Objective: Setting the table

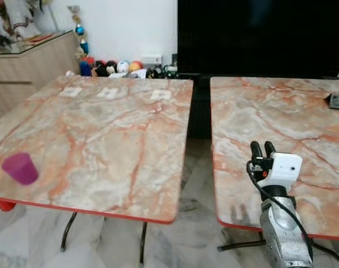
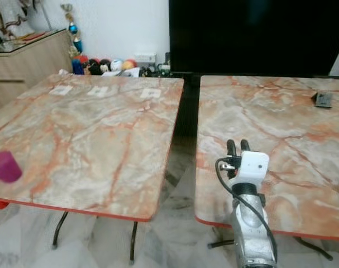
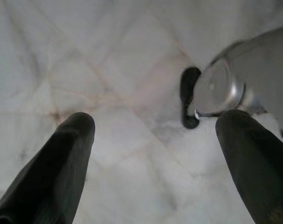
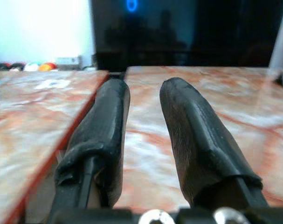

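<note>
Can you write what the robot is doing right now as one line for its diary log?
task: setting table | right claw: raised over right table, empty | left claw: open, hanging over floor | cup: purple, left table near corner

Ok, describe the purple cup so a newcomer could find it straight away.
Two marble-patterned tables with red edges stand side by side; take the left table. Go to its near left corner, close to the front edge. The purple cup stands there alone, a small solid-coloured tumbler, unlike the three flat white cards lined up along the far edge.
</note>
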